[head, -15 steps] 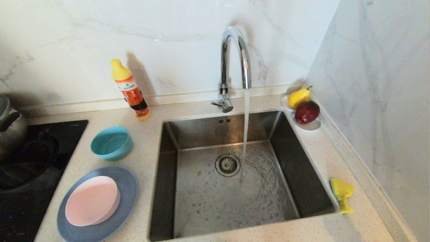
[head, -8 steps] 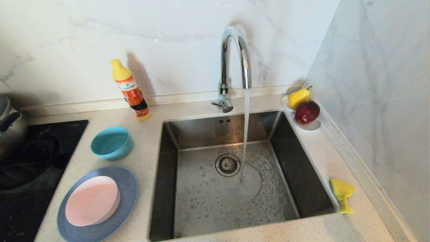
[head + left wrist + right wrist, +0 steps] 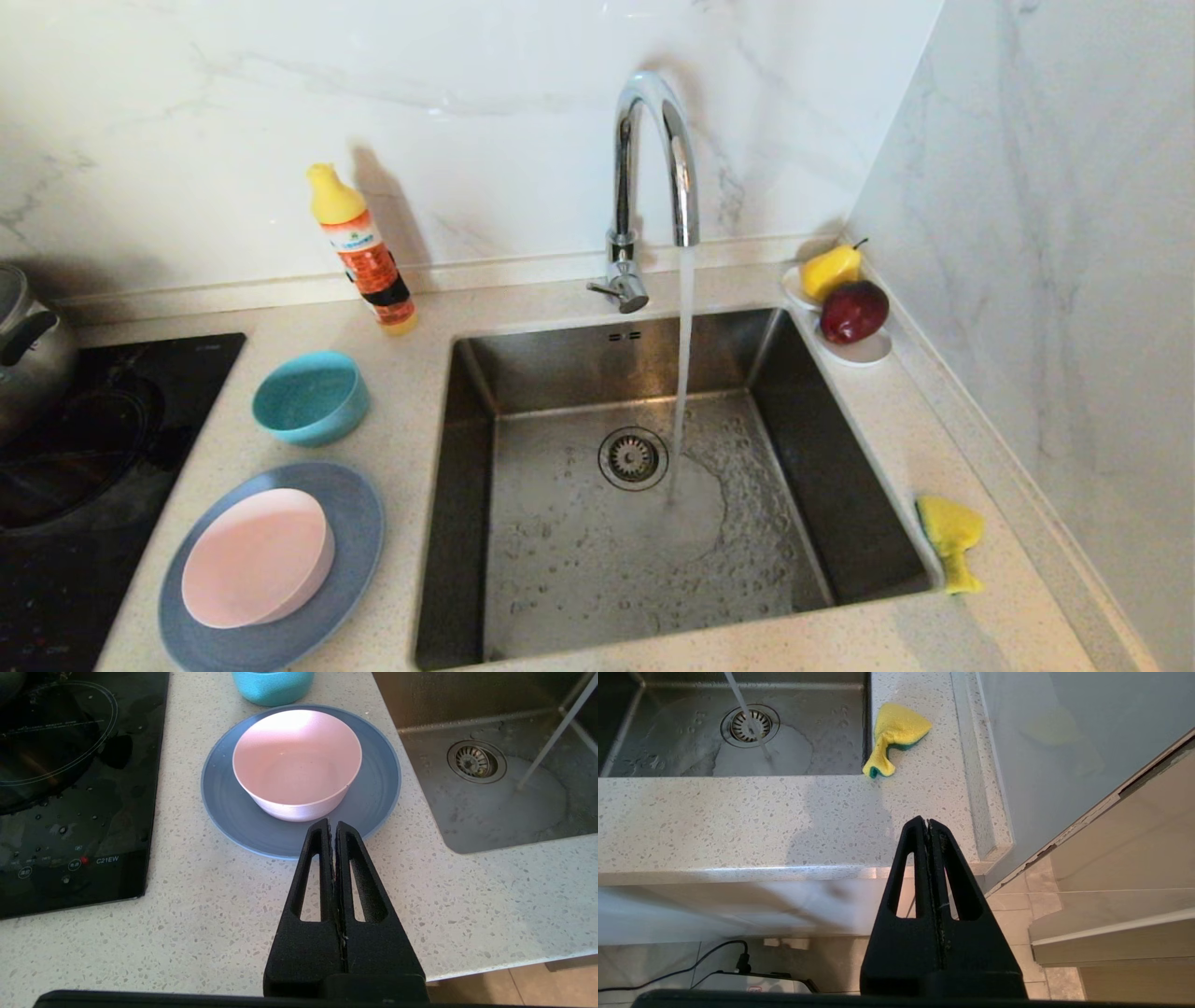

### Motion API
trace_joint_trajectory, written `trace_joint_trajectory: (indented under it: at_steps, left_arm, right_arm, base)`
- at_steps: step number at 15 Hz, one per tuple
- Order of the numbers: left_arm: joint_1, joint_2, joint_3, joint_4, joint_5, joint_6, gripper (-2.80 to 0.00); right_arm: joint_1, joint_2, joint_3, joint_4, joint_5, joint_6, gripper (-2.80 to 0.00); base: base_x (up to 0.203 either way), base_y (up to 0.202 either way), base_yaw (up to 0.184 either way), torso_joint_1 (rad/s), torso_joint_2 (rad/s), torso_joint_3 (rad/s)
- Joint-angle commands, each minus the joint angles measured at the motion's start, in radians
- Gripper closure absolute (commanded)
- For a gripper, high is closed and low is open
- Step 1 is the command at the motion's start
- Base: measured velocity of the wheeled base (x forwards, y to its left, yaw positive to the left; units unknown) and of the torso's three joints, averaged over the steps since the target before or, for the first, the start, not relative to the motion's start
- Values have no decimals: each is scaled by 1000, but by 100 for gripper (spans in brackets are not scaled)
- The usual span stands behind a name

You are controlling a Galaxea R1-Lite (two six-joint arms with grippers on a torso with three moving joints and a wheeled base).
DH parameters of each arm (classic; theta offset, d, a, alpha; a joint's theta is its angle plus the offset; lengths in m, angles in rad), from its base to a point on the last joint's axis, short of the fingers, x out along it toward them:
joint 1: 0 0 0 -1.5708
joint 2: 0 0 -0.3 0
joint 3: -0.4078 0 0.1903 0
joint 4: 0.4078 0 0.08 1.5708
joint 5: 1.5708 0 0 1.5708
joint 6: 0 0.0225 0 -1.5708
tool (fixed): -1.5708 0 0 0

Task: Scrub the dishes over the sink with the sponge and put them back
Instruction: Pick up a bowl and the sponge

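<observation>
Both arms are held back at the front of the counter, neither reaching into the work. The left gripper (image 3: 332, 823) has its fingers pressed together with nothing between them, and points toward the near rim of the plate (image 3: 233, 812). The right gripper (image 3: 927, 821) is likewise pressed together and empty, poised off the counter's front edge, well apart from the sponge (image 3: 896, 730).

The tap (image 3: 653, 168) is running — a stream falls into the sink (image 3: 467, 467) just beside the drain (image 3: 633, 457). A soap bottle (image 3: 359, 247) stands near the back wall; a small dish of fruit (image 3: 864, 350) sits at the sink's far right corner.

The pink bowl (image 3: 257, 558) stands on the grey-blue plate, left of the sink, the teal bowl (image 3: 311, 397) behind them. The sponge lies crumpled — yellow, with a green underside — on the counter at the sink's right rim.
</observation>
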Motion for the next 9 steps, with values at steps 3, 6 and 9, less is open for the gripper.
trace_joint_trajectory:
  at_steps: [3, 6, 9]
  left_arm:
    - [0, 4, 0, 1, 0, 1, 0]
    - [0, 4, 0, 1, 0, 1, 0]
    - [0, 4, 0, 1, -1, 1, 0]
  right_arm:
    - [0, 0, 0, 1, -1, -11, 0]
    - [0, -1, -9, 22, -5, -12, 0]
    - [0, 44, -72, 147, -2, -12, 0]
  base:
    - [0, 0, 0, 0, 0, 0]
    - [0, 0, 0, 0, 0, 0]
    - [0, 0, 0, 0, 0, 0]
